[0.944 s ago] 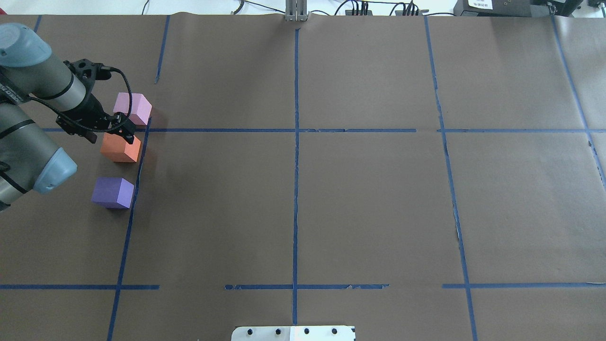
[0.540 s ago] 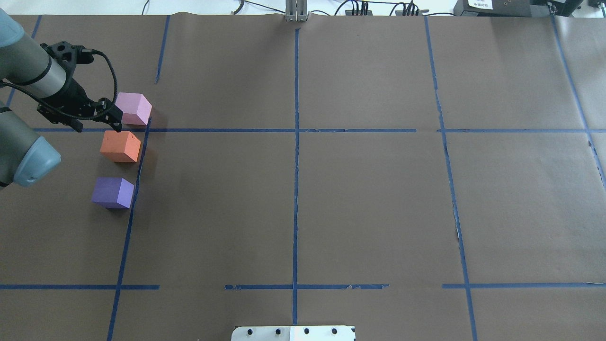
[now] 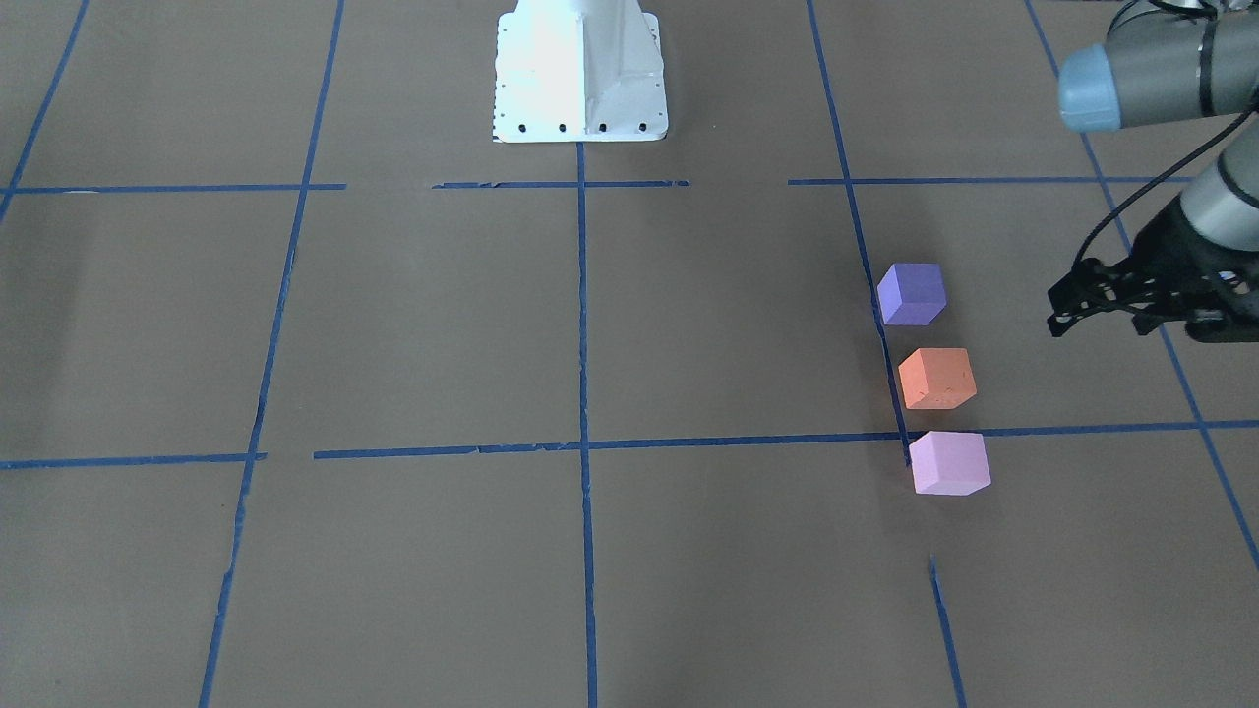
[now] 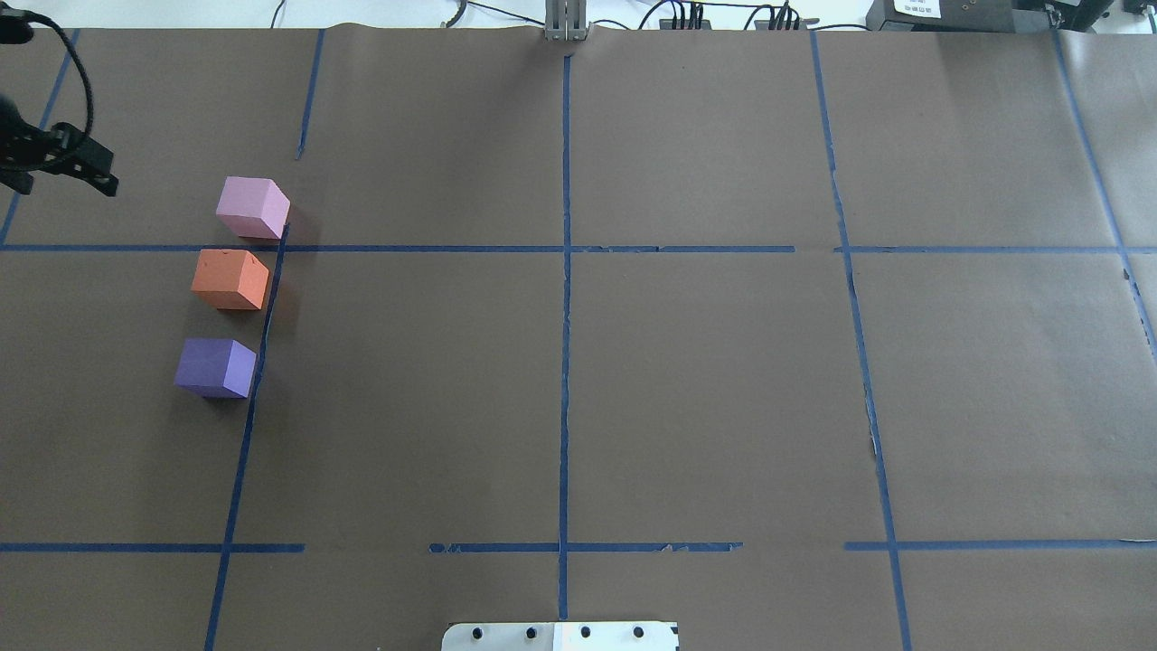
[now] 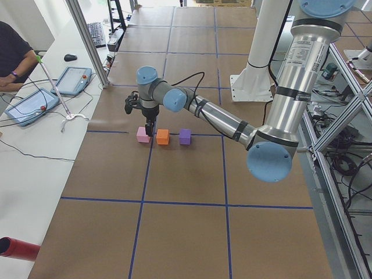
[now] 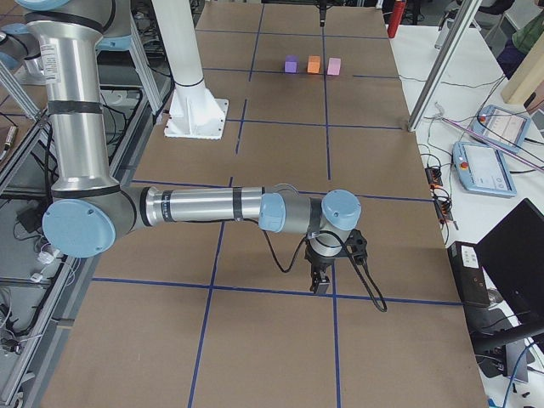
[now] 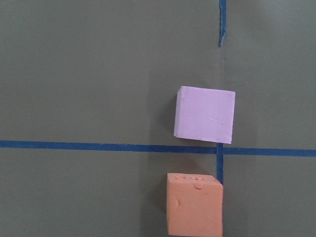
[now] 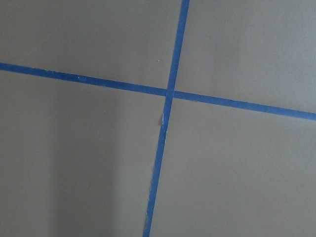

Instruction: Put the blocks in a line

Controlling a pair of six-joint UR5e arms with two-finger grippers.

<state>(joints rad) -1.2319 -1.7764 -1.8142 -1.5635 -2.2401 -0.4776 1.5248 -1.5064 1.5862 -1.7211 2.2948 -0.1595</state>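
Matte orange block [image 7: 193, 205] looks dimpled, pink block [image 7: 204, 115] smoother, on dull brown paper [image 4: 705, 380].

Table [image 4: 705, 389] carries pink block [image 4: 253, 207], orange block [image 4: 230, 279], purple block [image 4: 215, 367].

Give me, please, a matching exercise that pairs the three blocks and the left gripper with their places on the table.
Things:
1. pink block
2. orange block
3. purple block
4. left gripper

Places:
A. middle of the row
B. end of the row closest to the base
C. off to the side of the row, touching no block
D. far end of the row, beyond the tape line

Pairs: 1-D, 2-A, 3-B, 4-C
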